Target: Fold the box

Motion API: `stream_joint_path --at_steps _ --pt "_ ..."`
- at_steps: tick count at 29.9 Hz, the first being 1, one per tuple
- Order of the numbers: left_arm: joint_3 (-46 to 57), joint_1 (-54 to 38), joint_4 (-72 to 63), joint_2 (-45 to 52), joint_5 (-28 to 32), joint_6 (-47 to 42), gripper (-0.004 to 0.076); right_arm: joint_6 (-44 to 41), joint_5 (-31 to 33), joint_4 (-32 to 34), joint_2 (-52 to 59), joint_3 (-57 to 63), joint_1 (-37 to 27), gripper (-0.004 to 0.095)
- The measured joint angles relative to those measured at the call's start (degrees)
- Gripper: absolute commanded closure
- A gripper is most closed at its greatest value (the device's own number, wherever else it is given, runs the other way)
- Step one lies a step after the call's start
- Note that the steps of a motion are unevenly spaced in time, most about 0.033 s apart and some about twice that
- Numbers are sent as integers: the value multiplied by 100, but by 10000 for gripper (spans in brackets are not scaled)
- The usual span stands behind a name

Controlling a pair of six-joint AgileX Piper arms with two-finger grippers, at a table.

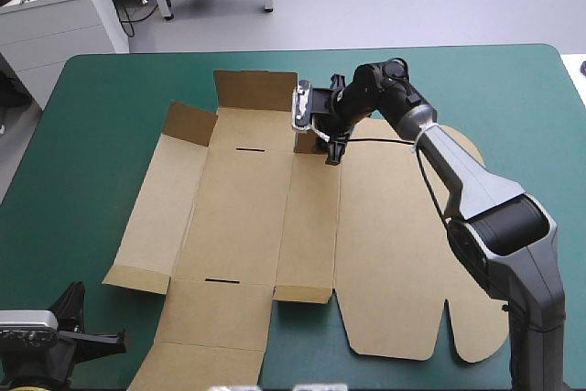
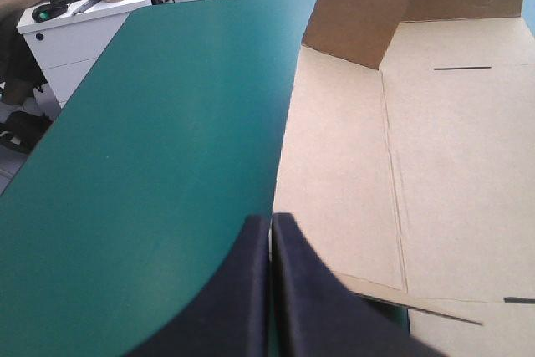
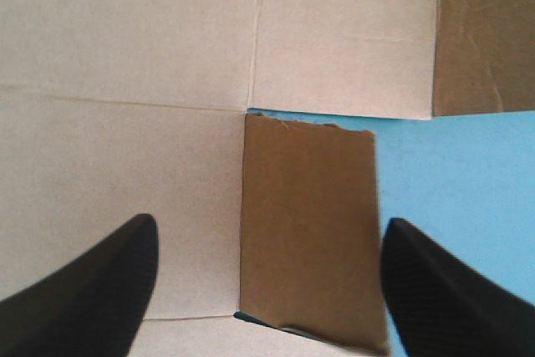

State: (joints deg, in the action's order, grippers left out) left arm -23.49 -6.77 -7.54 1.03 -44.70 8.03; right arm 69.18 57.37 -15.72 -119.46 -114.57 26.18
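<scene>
High view: one brown box (image 1: 247,217) lies mostly flat mid-table. Two grippers: right gripper (image 1: 331,148) spread wide over its far edge, left gripper (image 2: 272,227) pressed together near-left. Bare teal-green cover (image 1: 101,116) left and far.

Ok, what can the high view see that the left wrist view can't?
Only the high view shows the right hand, out over the far side of the box, and the big rounded lid. Only the left wrist view shows close up that the left hand is pinched shut above the teal-green cover. Both show the box lying mostly flat, its raised corner flap and a thin slot.
</scene>
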Motion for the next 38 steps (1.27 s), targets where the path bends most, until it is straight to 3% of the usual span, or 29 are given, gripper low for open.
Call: stream_joint_path --at_steps 3,5,9,11,16,22,25,29,31,33,38 --pt "0 0 0 0 0 0 734 -903 195 105 155 -182 0 111" --pt "0 0 0 0 0 0 734 -1666 386 313 303 -303 0 197" --pt "0 0 0 0 0 0 734 -3273 842 1095 554 -473 0 617" --pt "0 0 0 0 0 0 734 -3913 1082 1453 618 -505 0 915" --pt "0 0 0 0 0 0 734 -5205 1387 2065 658 -515 -17 908" --pt "0 0 0 0 0 0 710 -6420 1395 2213 712 -462 -246 909" --pt "0 0 0 0 0 0 563 -6663 1400 2224 883 -288 -371 909" --pt "0 0 0 0 0 0 213 -6760 1400 2194 1342 127 -515 909" --pt "0 0 0 0 0 0 91 -6755 1400 2206 1623 385 -580 909" --pt "0 0 0 0 0 0 39 -6755 1400 2207 1899 670 -651 909" --pt "0 0 0 0 0 0 46 -6755 1277 2177 2578 1462 -836 909"
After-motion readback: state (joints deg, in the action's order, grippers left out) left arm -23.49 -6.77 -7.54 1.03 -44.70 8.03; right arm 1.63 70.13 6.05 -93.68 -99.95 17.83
